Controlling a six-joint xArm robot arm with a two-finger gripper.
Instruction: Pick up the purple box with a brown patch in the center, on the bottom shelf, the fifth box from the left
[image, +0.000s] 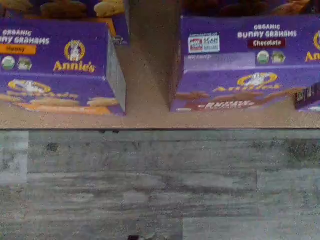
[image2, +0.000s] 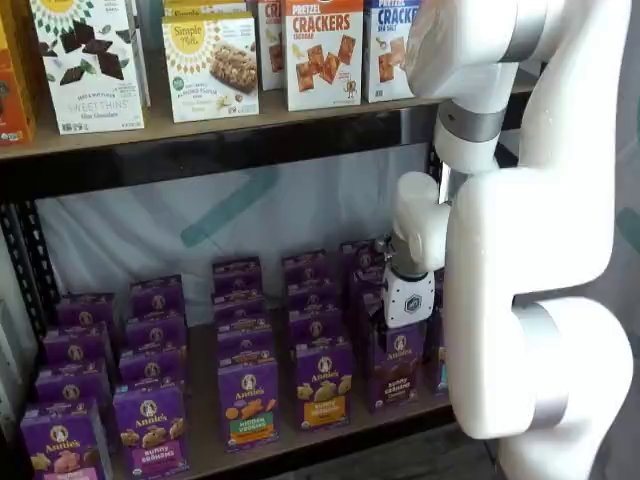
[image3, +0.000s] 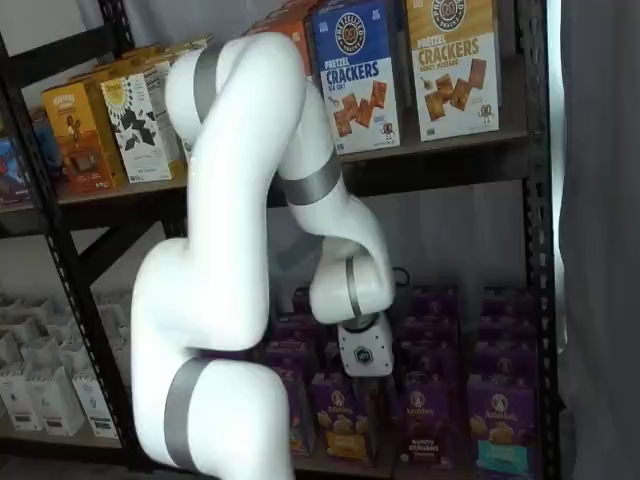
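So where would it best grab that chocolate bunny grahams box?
Probably across the purple box's two narrow side walls near its top, coming from above and in front. It stands upright at the bottom shelf's front edge, with an open gap beside it for a finger.

Honey bunny grahams carton (image: 55, 65), purple with orange panel, stands apart from neighbour, gap of tan board between. Grey wood-look floor (image: 160, 185) fills lower half of wrist view. Upper shelf board (image2: 200, 125), top of frame, carries pretzel crackers box (image2: 322, 50), white snack-bar box (image2: 210, 65), dark-diamond cracker box (image2: 88, 62). White sheet (image2: 250, 215) hangs behind rack.
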